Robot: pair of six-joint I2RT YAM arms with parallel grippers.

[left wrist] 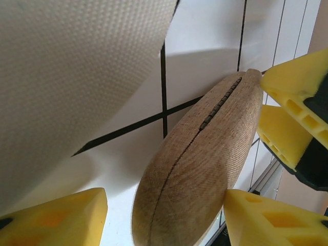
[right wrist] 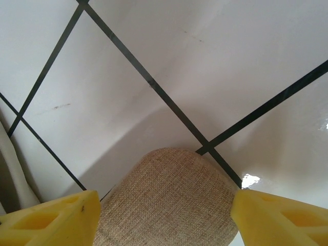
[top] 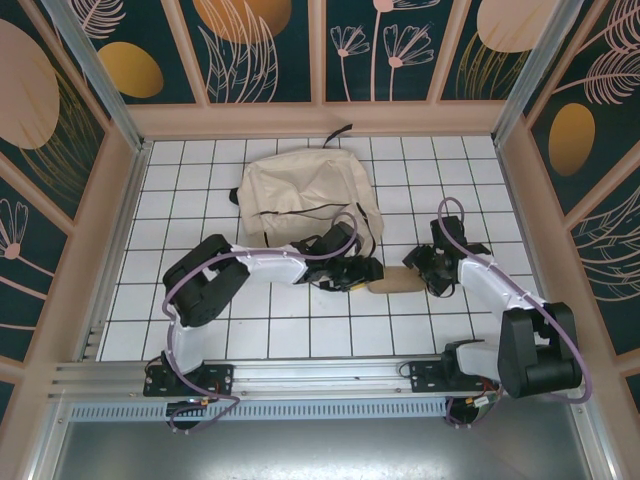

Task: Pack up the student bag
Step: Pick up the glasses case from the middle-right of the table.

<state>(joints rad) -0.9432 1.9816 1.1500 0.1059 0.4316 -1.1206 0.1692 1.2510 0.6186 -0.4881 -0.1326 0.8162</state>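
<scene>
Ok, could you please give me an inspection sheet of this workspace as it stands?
Surface: white tiled table, dark grid lines.
Job's things: beige backpack lying at the far centre; tan fabric pouch in front of it.
Clutter: nothing seen.
Pincers: left pincer open around the pouch; right pincer hugging its other end, grip unclear.
Cables: purple cables along both arms.
Surroundings: floral wall panels; metal rail at the near edge.

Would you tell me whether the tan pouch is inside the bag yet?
Out: the pouch sits over the tiles, beside the student bag.

Beige student bag (top: pixel 300 190) (slumped, far-centre)
</scene>
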